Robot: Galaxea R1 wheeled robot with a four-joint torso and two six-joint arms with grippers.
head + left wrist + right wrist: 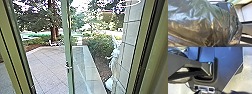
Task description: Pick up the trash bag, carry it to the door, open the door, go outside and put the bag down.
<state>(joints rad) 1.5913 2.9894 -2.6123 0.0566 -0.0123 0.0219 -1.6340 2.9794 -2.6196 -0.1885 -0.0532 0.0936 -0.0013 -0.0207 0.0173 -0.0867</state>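
Shiny dark plastic trash bag (199, 22) nearer my left tool than right; green-framed glass door (69, 40) ahead. Can't tell whether either tool's wide or holding.

1. The head view looks from high on the robot, forward and down, past a close green upright door-frame post (68, 50) toward a pale, square-paved terrace (47, 67).
2. The left wrist view looks from very near across a dark, glossy, crinkled plastic trash bag (205, 25).
3. The right wrist view faces down over the robot's wide dark plate (228, 69) onto pale ground (239, 83).
4. Both wrist views share the bag and part of the plate.
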